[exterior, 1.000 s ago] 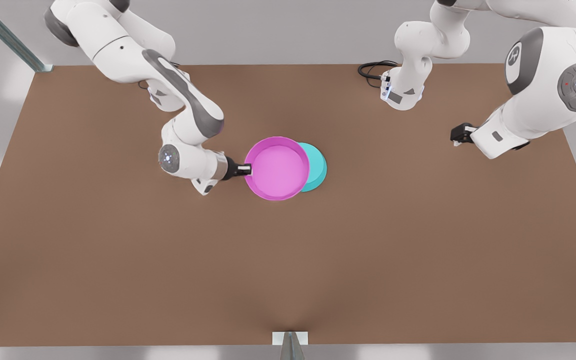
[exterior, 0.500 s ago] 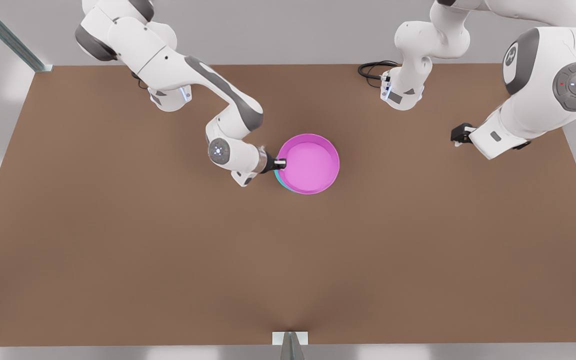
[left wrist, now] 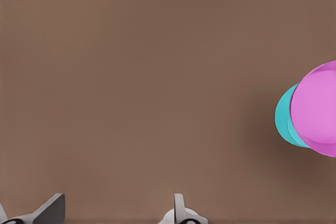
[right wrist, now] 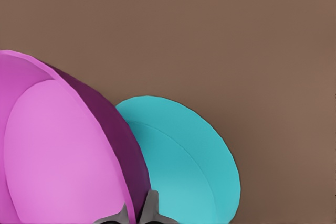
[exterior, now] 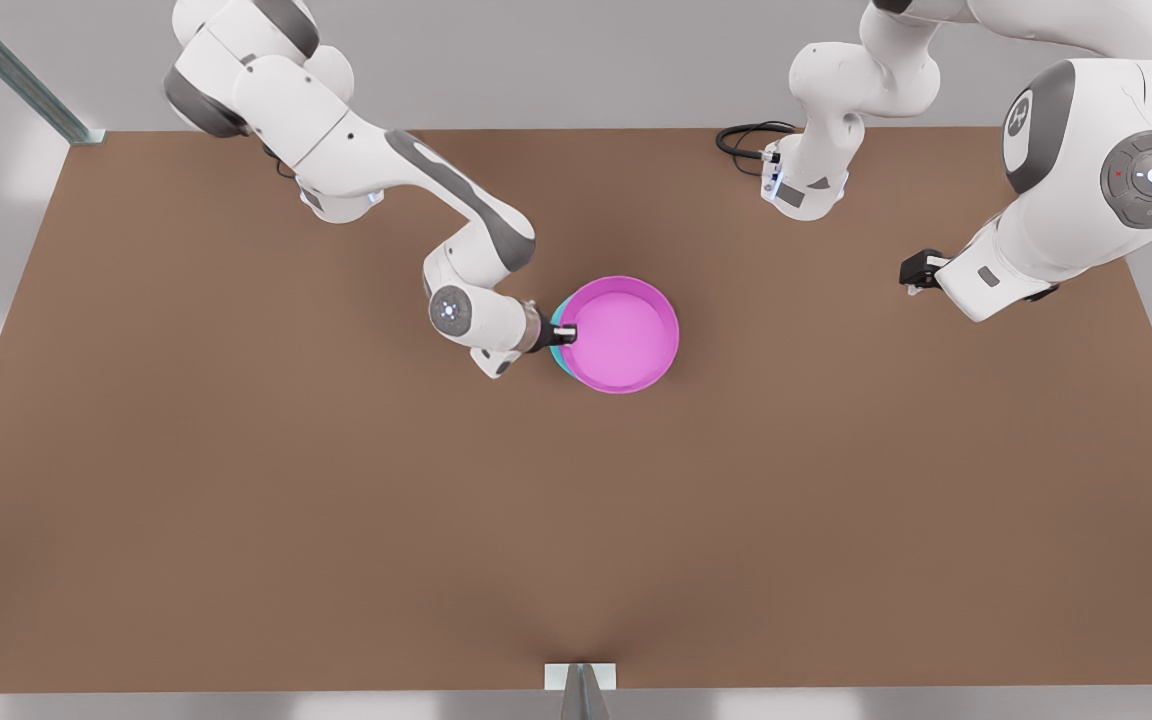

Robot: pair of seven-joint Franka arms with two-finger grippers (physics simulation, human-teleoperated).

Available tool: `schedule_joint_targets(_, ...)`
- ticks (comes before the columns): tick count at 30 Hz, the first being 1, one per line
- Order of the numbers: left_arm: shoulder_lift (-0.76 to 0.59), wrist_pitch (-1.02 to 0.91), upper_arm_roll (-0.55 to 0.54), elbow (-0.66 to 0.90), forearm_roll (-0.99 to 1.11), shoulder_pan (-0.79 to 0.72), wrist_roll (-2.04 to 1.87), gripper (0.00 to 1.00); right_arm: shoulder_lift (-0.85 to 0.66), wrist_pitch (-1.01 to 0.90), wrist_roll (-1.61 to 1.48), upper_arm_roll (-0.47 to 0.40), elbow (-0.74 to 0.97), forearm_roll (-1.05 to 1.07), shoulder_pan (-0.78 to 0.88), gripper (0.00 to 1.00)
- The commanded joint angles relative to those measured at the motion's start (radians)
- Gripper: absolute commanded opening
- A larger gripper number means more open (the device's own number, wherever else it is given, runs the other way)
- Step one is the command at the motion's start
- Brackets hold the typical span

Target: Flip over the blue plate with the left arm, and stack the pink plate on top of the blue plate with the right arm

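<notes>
- I see the pink plate (exterior: pixel 626 335) near the table's (exterior: pixel 236 500) centre, open side up, held over the blue plate (exterior: pixel 558 345), of which a crescent peeks out at nine o'clock.
- In the right wrist view the blue plate (right wrist: pixel 184 156) lies base-up, so I judge the flip done.
- The right gripper (exterior: pixel 564 335) is clenched on the pink rim at nine o'clock.
- Both plates look stiff, light and smooth; I reckon a rim pinch is the only hold, and a slippery one.
- The left gripper (exterior: pixel 911 272) waits well apart at three o'clock; I cannot tell its fingers' state.
</notes>
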Motion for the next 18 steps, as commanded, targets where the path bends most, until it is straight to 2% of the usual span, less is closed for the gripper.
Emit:
schedule_joint_targets(1,0.000,0.000,0.000,0.000,0.002,0.000,0.000,1.00,0.001,-0.003,0.009,-0.001,0.000,-0.011,0.000,0.21)
schedule_joint_targets(6,0.000,0.000,0.000,0.002,0.000,0.000,-0.002,1.00,0.014,0.017,0.007,-0.051,0.005,-0.010,0.062,0.21)
schedule_joint_targets(9,0.002,0.000,0.000,0.002,0.002,0.000,-0.002,1.00,0.014,0.018,0.009,-0.051,0.005,-0.010,0.062,1.00)
schedule_joint_targets(18,0.008,0.000,-0.005,0.003,0.012,0.000,-0.003,1.00,-0.004,0.012,0.039,-0.051,0.008,-0.018,0.069,1.00)
